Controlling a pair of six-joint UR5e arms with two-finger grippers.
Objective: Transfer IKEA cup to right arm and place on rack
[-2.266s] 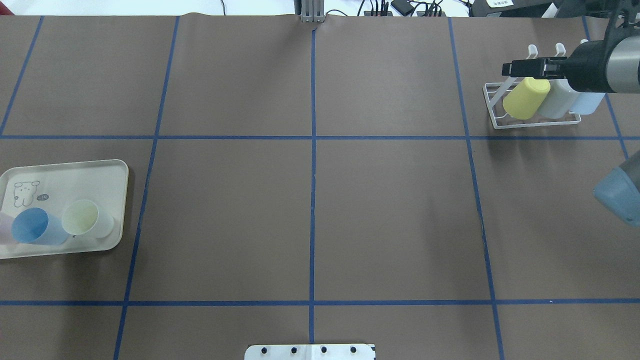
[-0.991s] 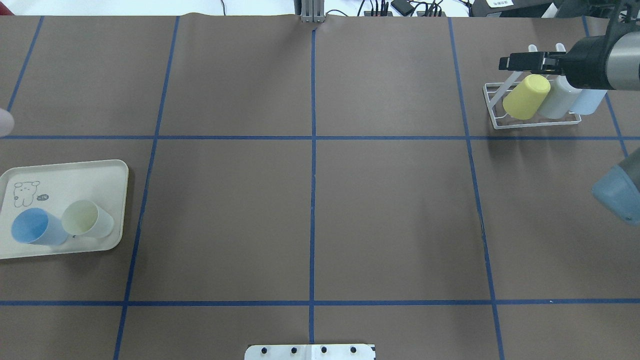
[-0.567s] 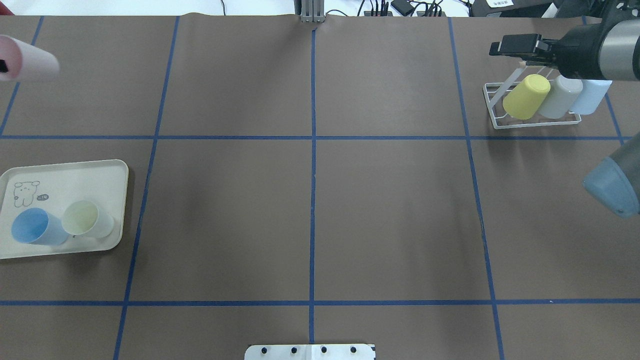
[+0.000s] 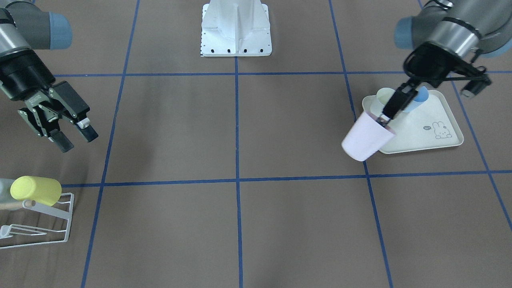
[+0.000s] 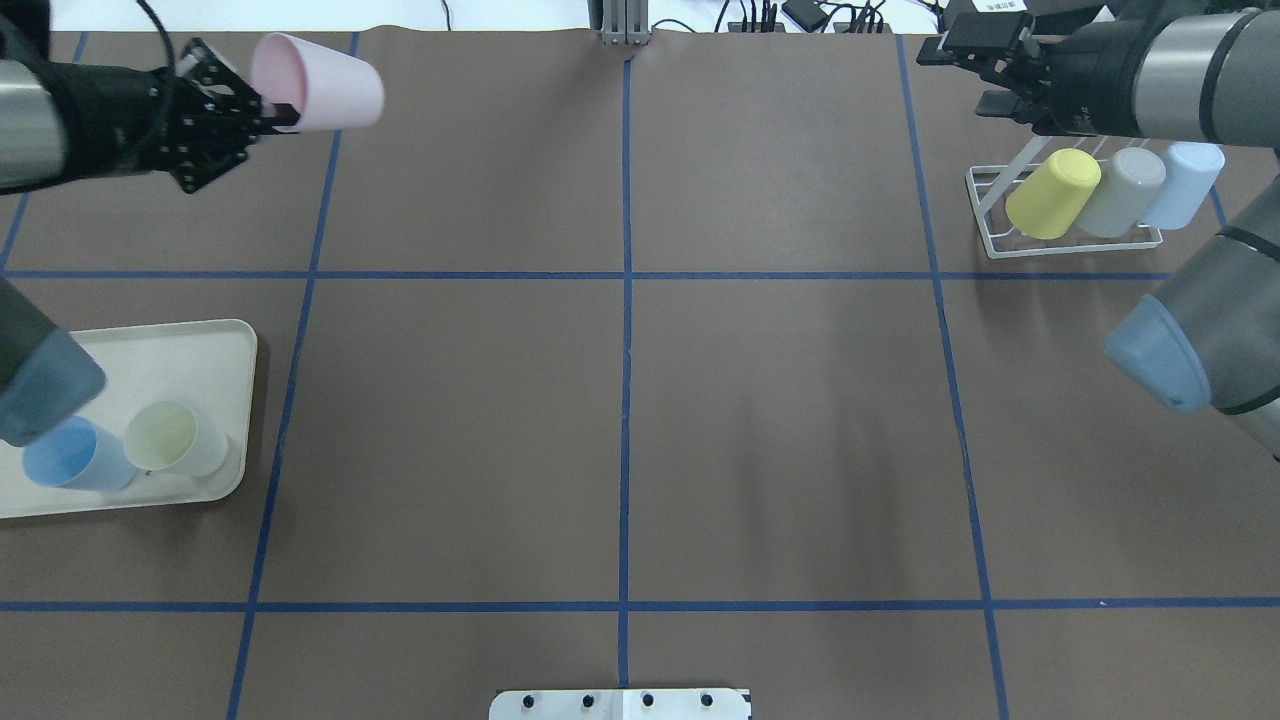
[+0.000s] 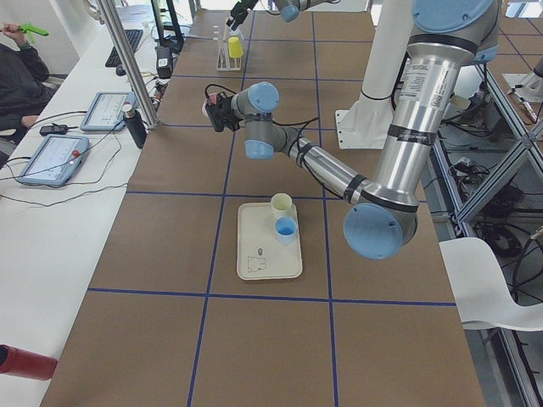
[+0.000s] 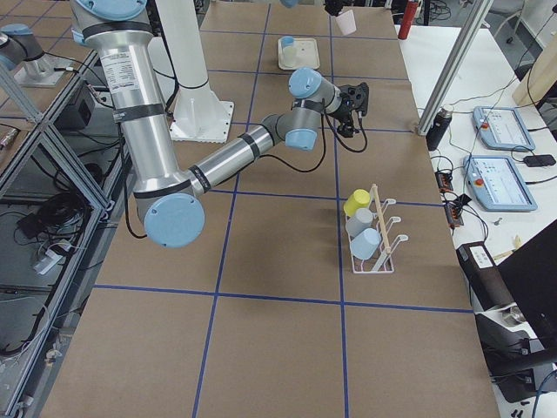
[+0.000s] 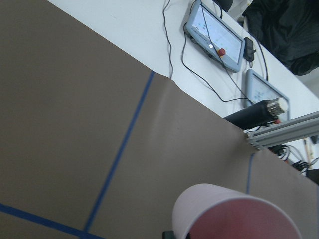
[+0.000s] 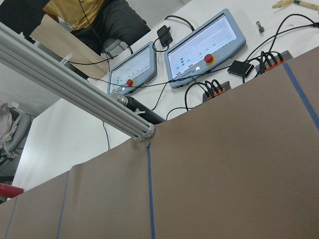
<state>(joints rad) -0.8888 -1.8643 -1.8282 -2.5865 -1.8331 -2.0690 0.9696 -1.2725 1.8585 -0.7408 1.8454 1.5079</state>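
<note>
i have the wide brown paper-covered desk in front of me, marked into squares by blue tape lines. the silver-grey right arm with light-blue joint caps reaches in along the top right of the overhead frame, just above the rack in that picture. in the front-facing view the right jaws, bulky and black, sit at the left edge, spread wide with nothing between them, well apart from the rack below.

the left arm comes in at the upper right of the front-facing frame. the left jaws, slim and black, are closed on the rim of a pale pink plastic cup. that cup hangs tilted, base toward the lower left, and overlaps the tray's left corner in that view. overhead it lies sideways in the upper left of the frame, mouth toward the jaws.

the cream rectangular tray with a rabbit drawing sits right of centre in the front-facing frame. the small white wire rack stands in the upper right overhead, well apart from the pink cup.

three upturned cups lean on the rack in a row: a yellow plastic cup, a grey cup and a light blue cup. on the tray a blue cup and a pale yellow-green cup stand mouths up, side by side.
</note>
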